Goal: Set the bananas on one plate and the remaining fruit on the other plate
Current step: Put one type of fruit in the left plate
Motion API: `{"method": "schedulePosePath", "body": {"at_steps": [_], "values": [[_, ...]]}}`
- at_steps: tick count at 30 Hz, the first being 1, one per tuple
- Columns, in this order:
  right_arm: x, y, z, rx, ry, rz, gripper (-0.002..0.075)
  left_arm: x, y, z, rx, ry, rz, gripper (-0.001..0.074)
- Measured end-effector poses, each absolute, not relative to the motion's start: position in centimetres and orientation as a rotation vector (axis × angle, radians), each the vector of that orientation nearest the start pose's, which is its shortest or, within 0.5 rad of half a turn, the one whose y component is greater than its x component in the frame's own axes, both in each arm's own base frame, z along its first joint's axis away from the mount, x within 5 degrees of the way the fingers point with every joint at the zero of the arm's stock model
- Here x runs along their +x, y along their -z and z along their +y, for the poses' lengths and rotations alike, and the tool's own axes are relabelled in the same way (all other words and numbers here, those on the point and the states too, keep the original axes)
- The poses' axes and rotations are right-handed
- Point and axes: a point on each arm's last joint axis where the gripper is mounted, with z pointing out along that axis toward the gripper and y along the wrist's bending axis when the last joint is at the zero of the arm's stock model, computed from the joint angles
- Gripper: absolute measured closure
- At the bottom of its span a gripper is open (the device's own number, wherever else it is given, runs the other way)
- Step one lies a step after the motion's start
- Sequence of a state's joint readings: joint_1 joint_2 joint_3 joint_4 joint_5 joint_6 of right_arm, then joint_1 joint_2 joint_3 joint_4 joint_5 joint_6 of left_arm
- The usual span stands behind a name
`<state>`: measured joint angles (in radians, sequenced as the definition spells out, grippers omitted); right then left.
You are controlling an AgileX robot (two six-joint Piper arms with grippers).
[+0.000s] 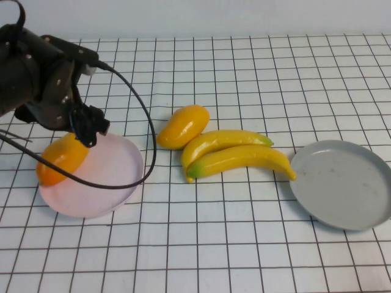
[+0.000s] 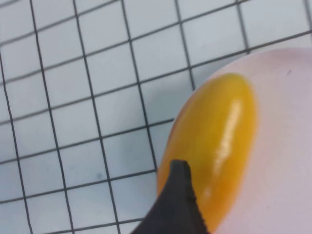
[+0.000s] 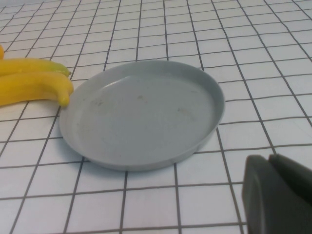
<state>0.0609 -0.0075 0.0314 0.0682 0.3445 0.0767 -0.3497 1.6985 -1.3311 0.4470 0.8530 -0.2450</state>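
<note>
Two plump orange-yellow fruits were at issue here: one mango (image 1: 61, 157) lay at the left edge of the pink plate (image 1: 110, 177), partly over its rim, and the second mango (image 1: 182, 126) rested on the table at centre, touching the upper banana (image 1: 223, 141). You would have found the left gripper (image 1: 85, 125) directly above the plated mango; in the left wrist view one dark fingertip (image 2: 178, 204) showed against that fruit (image 2: 219, 141), but whether the fingers were gripping or had let go could not be told. The right gripper (image 3: 280, 195) stood off to the side of the grey plate (image 3: 122, 161), outside the high view, and its fingers appeared pressed together, holding nothing.

By judgement, the step in hand was moving the left gripper from the first mango, already set down, toward the second. Your next move probably called for picking up the second mango without dragging the bananas that touched it.

Both bananas lay side by side between the plates, the lower banana (image 1: 241, 160) with its tip touching the rim of the grey plate, which held nothing. All of it sat on a white table (image 1: 244, 244) ruled in a black grid; a pale wall (image 1: 214, 15) closed the far edge.
</note>
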Motion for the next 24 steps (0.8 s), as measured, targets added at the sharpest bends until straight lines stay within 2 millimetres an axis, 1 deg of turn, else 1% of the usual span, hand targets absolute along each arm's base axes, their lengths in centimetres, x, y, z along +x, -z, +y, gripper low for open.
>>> {"method": "schedulePosePath", "body": {"at_steps": [5, 10, 11, 14, 18, 21, 24], "values": [[5.3, -17.2, 0.5, 0.058, -0.162, 1.853, 0.0743, 34.7, -28.6, -12.0, 0.553, -0.314, 2.505, 0.0176], [5.3, -17.2, 0.5, 0.058, -0.162, 1.853, 0.0742, 35.5, -28.7, -15.2, 0.699, -0.161, 2.383, 0.0176], [5.3, -17.2, 0.5, 0.058, -0.162, 1.853, 0.0742, 35.9, -28.3, -16.0, 0.720, -0.121, 2.365, 0.0176], [5.3, -17.2, 0.5, 0.058, -0.162, 1.853, 0.0742, 37.3, -26.6, -17.3, 0.732, -0.066, 2.370, 0.0176], [5.3, -17.2, 0.5, 0.058, -0.162, 1.853, 0.0742, 39.1, -23.7, -18.7, 0.765, -0.061, 2.412, 0.0176], [5.3, -17.2, 0.5, 0.058, -0.162, 1.853, 0.0742, 40.4, -22.5, -19.9, 0.778, -0.052, 2.409, 0.0176], [5.3, -17.2, 0.5, 0.058, -0.162, 1.853, 0.0742, 41.3, -22.1, -21.4, 0.784, -0.025, 2.386, 0.0176]]}}
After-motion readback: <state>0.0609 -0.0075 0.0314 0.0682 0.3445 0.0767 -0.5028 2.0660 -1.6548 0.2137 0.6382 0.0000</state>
